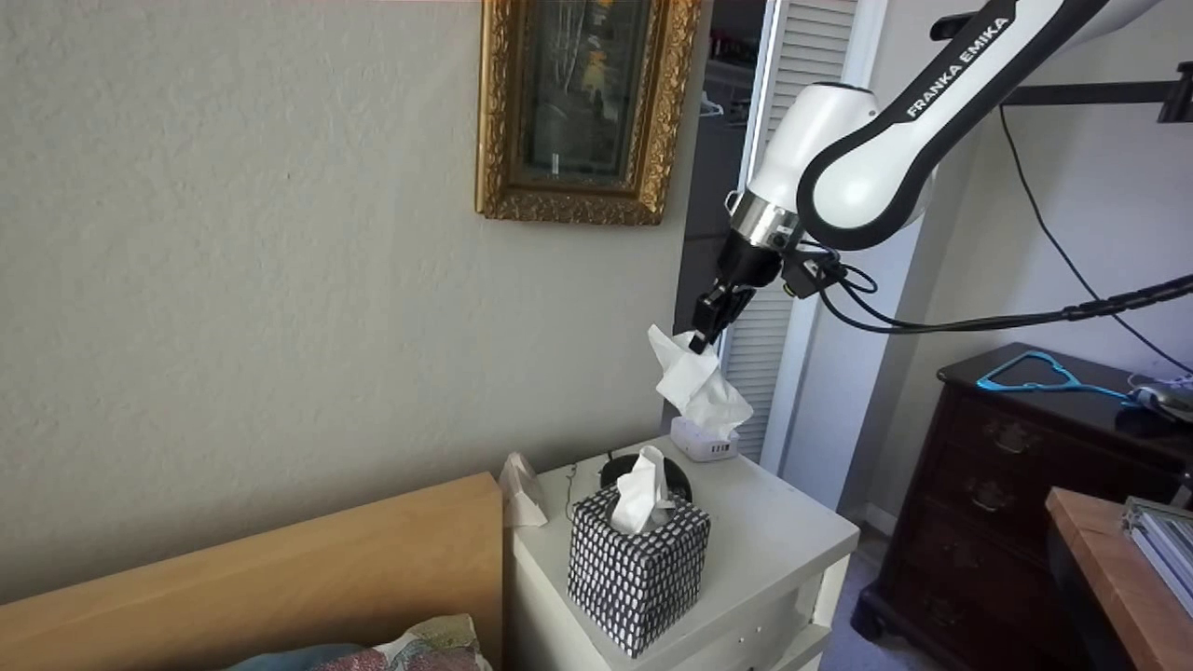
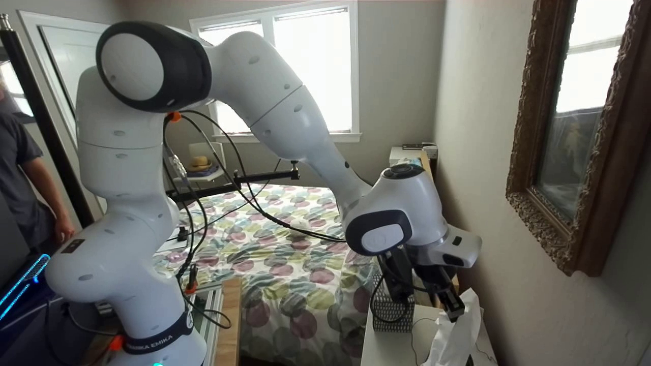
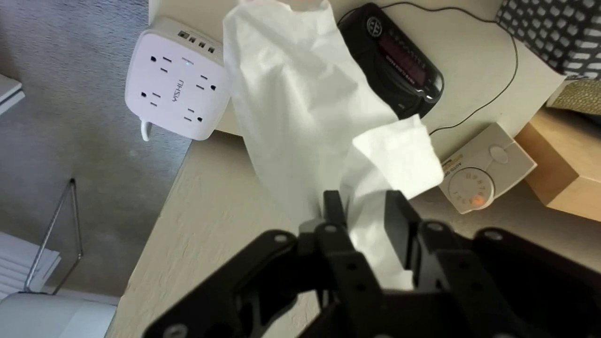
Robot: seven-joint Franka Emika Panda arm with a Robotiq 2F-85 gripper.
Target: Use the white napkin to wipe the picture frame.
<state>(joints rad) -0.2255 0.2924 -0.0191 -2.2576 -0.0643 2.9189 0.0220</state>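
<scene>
The white napkin [image 1: 704, 387] hangs in the air at my gripper [image 1: 701, 343], above the back of the white nightstand. It also shows in the other camera's picture [image 2: 452, 338] and in the wrist view [image 3: 300, 103]. In the wrist view my gripper [image 3: 364, 199] is part-way closed, with napkin bunched in the gap between the fingers. Part of the napkin hangs down and one corner sticks up. The gold picture frame [image 1: 569, 205] hangs on the wall, above and to one side of my gripper; it also shows in an exterior view [image 2: 544, 226]. They are apart.
The nightstand [image 1: 778, 550] bears a patterned tissue box [image 1: 638, 568] with a tissue [image 1: 641, 494] sticking out, a white power strip [image 3: 176, 77] and a black clock [image 3: 399, 70]. A dial box [image 3: 474, 183] sits near the wooden headboard [image 1: 280, 568]. Cables hang from the arm.
</scene>
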